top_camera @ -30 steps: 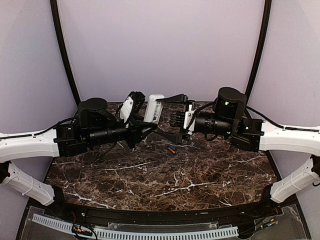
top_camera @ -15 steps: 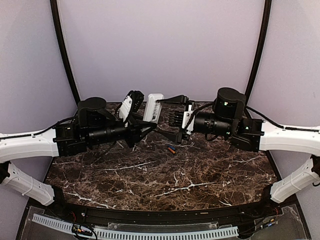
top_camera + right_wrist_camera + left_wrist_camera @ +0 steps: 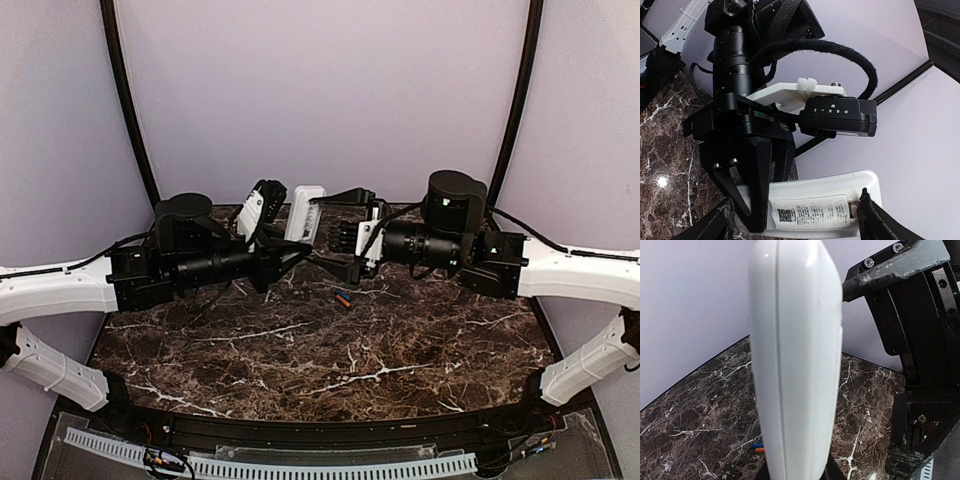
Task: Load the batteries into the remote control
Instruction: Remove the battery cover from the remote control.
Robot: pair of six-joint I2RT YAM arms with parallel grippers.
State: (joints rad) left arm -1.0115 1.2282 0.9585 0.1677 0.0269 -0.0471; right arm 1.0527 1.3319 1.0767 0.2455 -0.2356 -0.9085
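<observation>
The white remote control [image 3: 305,214] is held upright above the back of the table, my left gripper [image 3: 284,232] shut on its lower part. Seen from the left wrist, the remote control [image 3: 795,360] fills the middle, edge-on. Its labelled back [image 3: 815,212] faces the right wrist camera, with the left fingers [image 3: 757,185] clamped across it. My right gripper [image 3: 340,230] is open just right of the remote, jaws standing wide along its length, one fingertip [image 3: 865,200] at the end by the label; contact is unclear. The orange and blue batteries [image 3: 342,298] [image 3: 757,447] lie on the marble.
The dark marble table [image 3: 330,360] ends at a curved lilac back wall [image 3: 320,90]. The right arm's black wrist [image 3: 920,340] stands close beside the remote. A white perforated strip [image 3: 270,465] runs along the near edge.
The right arm has eased slightly left, closer to the remote. The left arm and the remote have barely moved; the batteries lie where they were.
</observation>
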